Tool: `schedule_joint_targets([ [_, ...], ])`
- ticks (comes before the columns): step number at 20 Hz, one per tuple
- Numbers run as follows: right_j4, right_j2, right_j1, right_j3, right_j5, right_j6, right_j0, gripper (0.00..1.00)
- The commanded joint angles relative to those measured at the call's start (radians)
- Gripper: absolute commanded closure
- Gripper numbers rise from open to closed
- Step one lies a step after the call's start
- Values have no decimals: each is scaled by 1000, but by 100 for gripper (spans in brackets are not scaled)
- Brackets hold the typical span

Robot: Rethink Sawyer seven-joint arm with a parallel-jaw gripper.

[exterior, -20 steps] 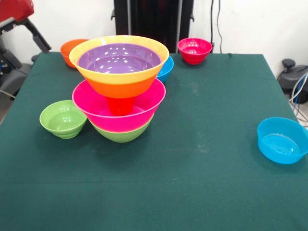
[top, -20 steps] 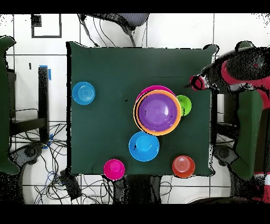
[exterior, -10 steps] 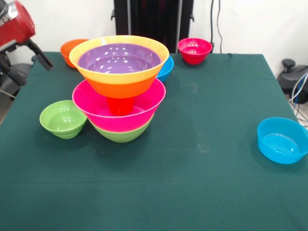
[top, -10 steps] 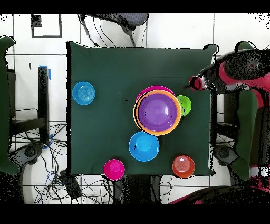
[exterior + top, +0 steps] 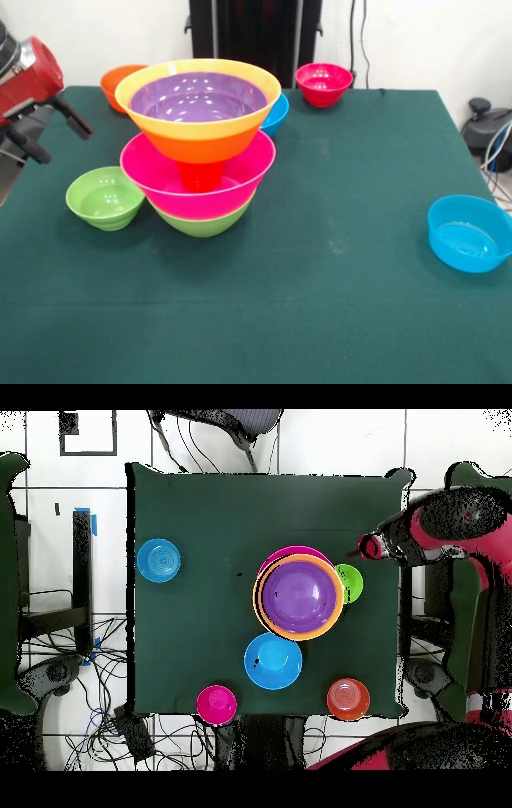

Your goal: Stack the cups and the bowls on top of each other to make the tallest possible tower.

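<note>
Green cloth table (image 5: 360,304) | glossy round tower (image 5: 198,144) | pincer (image 5: 50,128) spread, empty

The green-clothed table (image 5: 344,264) carries the tower (image 5: 200,144) and five loose bowls (image 5: 105,197).
</note>
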Motion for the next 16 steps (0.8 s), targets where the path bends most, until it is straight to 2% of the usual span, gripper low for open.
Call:
schedule_joint_targets([
  [1, -74, 28, 48, -47, 52, -169, 14, 0],
  [16, -105, 39, 130, -84, -12, -236, -12, 0],
])
